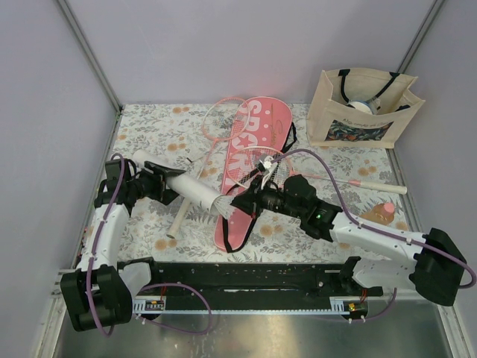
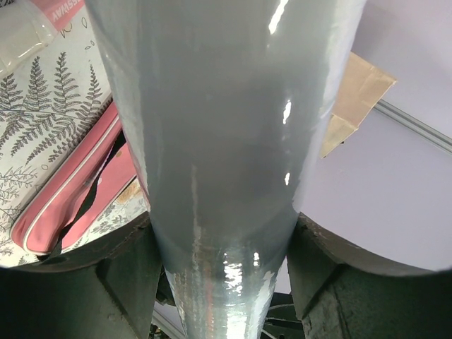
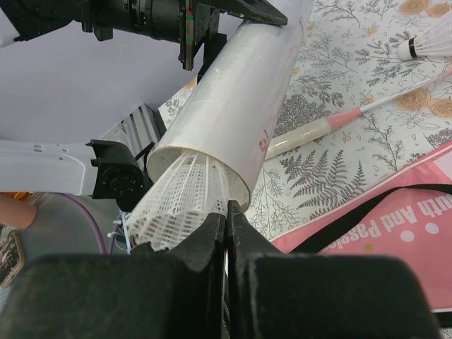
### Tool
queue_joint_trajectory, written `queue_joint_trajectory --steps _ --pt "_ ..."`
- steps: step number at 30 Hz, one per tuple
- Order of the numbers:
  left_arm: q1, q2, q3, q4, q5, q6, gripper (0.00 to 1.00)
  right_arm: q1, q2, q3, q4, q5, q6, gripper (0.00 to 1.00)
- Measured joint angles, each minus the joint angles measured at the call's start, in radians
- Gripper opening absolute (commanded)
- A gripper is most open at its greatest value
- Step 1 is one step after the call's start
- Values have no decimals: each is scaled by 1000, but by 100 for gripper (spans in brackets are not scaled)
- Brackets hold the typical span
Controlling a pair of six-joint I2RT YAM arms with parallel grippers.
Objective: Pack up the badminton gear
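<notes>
My left gripper (image 1: 176, 186) is shut on the white tube (image 1: 195, 192) and holds it level over the table's left half; the tube (image 2: 226, 141) fills the left wrist view between the fingers (image 2: 106, 282). My right gripper (image 1: 238, 201) is shut on the mesh skirt of a white shuttlecock (image 3: 180, 201), which sits partly inside the tube's open mouth (image 3: 233, 106). The pink "SPORT" cover (image 1: 250, 164) lies mid-table. One pink racket (image 1: 222, 119) lies left of the cover, its white handle (image 1: 177, 221) under the tube. The second racket's handle (image 1: 373, 185) lies to the right.
A second shuttlecock (image 1: 264, 162) rests on the tablecloth. The beige tote bag (image 1: 361, 108) stands at the back right. A small peach bottle (image 1: 384, 211) stands near my right arm. Walls close the table on the left, back and right.
</notes>
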Motion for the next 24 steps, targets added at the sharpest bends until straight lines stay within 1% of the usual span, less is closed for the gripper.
queue_joint_trajectory --steps 7,12,16,19,21,24 --pt "0 -9 0 -2 -3 -3 42 35 102 73 -20 68 40 1" --pt "1 -13 1 -4 -29 -7 42 70 172 140 -60 134 74 12" --pt "1 -15 1 -3 -55 -8 42 90 206 165 -69 179 105 23" --pt "1 -17 1 -3 -67 -7 42 99 212 166 -70 217 134 41" --pt "1 -17 1 -3 -70 -10 42 104 212 166 -69 241 151 50" --pt "1 -18 1 -8 -79 -21 42 109 208 163 -71 264 164 55"
